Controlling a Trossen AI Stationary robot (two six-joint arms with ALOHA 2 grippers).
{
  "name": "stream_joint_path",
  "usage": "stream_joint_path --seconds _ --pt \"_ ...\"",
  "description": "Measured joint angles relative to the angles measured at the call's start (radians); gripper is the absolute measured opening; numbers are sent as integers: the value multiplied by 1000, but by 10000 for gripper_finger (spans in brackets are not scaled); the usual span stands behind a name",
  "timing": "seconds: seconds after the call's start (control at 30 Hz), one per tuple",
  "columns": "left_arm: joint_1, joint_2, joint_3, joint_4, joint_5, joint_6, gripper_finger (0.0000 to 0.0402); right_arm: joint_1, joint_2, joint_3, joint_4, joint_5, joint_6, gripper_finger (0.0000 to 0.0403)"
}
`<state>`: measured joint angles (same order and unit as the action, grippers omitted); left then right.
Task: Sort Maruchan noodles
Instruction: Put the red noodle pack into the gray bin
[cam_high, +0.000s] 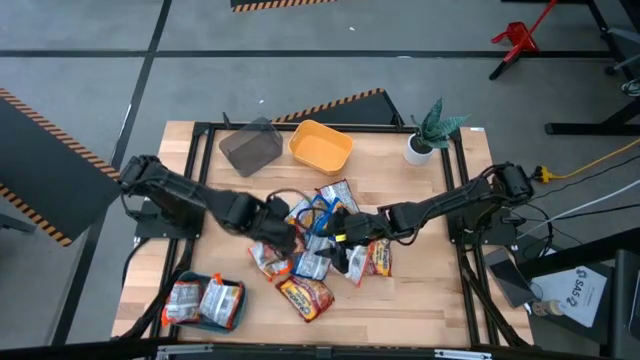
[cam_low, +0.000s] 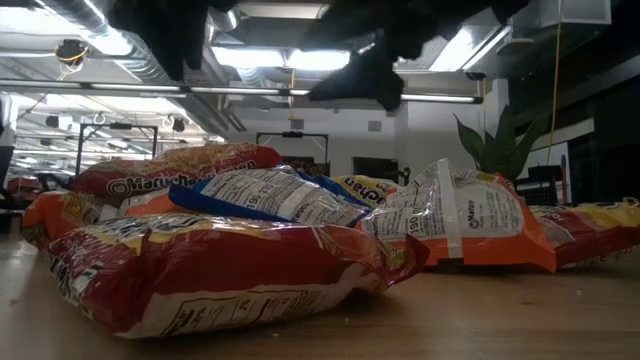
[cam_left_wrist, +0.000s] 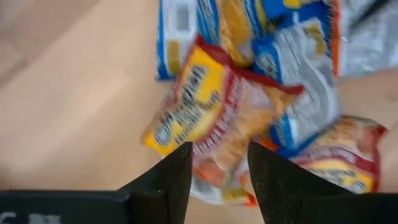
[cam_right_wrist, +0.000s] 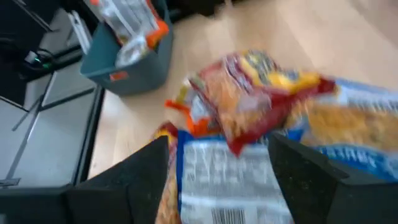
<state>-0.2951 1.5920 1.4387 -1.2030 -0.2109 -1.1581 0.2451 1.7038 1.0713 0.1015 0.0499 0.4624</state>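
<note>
Dark fingers of the left gripper (cam_high: 283, 237) stand parted and empty over the Maruchan noodles (cam_high: 320, 250) heaped at mid-frame in the high view, while at centre-right the right gripper (cam_high: 345, 228) gapes wider, also holding no packet.

The Maruchan noodles (cam_high: 318, 250) lie heaped at the table's centre — shiny flat packets, orange-red, blue-yellow and silver-white, overlapping and tilted. One orange-red packet (cam_high: 304, 296) lies flat at the heap's six o'clock edge. Two more packets (cam_high: 203, 300) sit in the eight o'clock corner — inside a teal bin.
</note>
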Motion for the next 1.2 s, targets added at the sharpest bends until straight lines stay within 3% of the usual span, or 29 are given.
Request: stream_joint_path --seconds 0.1,0.27,0.47,0.8,1.07,1.2 --pt "54 -13 -1 -7 26 137 163 -5 28 -2 24 -42 -13 300" --pt "144 -36 -70 38 171 382 179 -13 51 -2 -8 -41 -18 333" --pt "264 -124 -293 264 368 602 195 -54 52 -3 -31 3 -6 341" --pt "485 -260 -666 671 609 724 200 -139 52 -3 -46 4 39 340" --pt "574 -248 -815 972 743 776 201 -190 52 -3 -51 1 57 340" --pt "590 -249 -846 1037 820 772 201 -201 52 -3 -51 -12 58 340"
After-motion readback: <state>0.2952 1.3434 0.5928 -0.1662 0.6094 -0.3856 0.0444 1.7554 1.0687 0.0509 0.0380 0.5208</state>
